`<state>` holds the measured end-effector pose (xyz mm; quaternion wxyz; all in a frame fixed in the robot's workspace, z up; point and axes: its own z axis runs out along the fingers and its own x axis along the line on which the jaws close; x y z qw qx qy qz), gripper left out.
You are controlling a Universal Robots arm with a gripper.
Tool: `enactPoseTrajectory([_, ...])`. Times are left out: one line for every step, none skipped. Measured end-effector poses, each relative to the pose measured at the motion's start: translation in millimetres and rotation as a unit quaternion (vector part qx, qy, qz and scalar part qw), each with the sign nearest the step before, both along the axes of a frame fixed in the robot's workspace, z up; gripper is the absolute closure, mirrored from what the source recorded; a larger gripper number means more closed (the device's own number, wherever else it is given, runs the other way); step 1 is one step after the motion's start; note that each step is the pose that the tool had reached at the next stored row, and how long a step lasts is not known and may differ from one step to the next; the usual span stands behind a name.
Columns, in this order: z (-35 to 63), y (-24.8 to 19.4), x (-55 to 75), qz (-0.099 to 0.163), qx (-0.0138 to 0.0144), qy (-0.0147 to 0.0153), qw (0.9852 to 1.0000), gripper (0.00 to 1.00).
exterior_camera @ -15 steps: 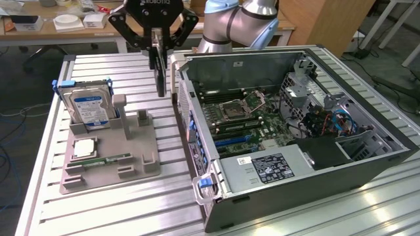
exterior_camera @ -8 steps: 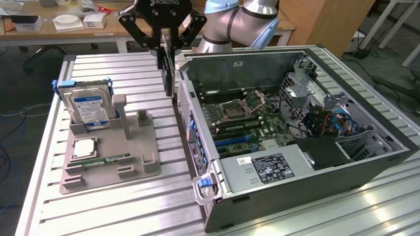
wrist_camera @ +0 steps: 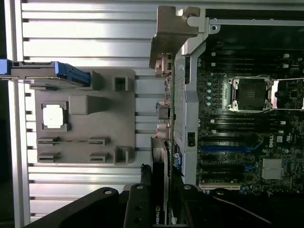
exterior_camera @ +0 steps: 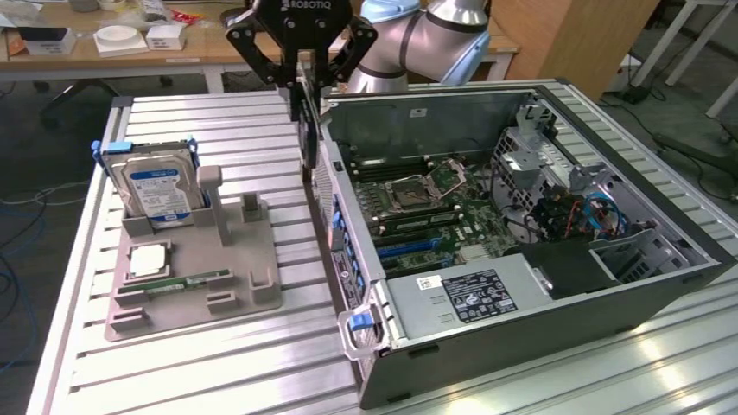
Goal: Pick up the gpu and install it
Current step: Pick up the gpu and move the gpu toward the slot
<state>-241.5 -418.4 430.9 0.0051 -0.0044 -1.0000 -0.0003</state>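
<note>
Exterior view: the jaws are clamped on the gpu (exterior_camera: pixel 309 130), which hangs straight below them, long axis level, just beside the case (exterior_camera: pixel 507 341) wall, on that view's left.

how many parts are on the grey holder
3: a hard drive standing upright at the holder's far end, a cpu lying flat nearer the camera, and a memory stick just in front of the cpu. None seem hidden.
</note>
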Motion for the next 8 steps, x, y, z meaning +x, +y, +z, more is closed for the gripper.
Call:
enactPoseTrajectory([-0.1,0.0,1.4,0.000,0.0000,0.0000,1.0000,0.74])
enactPoseTrajectory([-0.1,0.0,2.8,0.000,0.0000,0.0000,1.0000,0.74])
enactPoseTrajectory([-0.2,0.0,4.3,0.000,0.0000,0.0000,1.0000,0.74])
enactPoseTrajectory([-0.2,0.0,5.7,0.000,0.0000,0.0000,1.0000,0.74])
enactPoseTrajectory([-0.3,0.0,7.2,0.000,0.0000,0.0000,1.0000,0.74])
enactPoseTrajectory([-0.4,0.0,8.9,0.000,0.0000,-0.0001,1.0000,0.74])
enactPoseTrajectory([-0.5,0.0,10.5,0.000,0.0000,0.0000,1.0000,0.74])
enactPoseTrajectory([-0.5,0.0,12.3,0.000,0.0000,0.0000,1.0000,0.74])
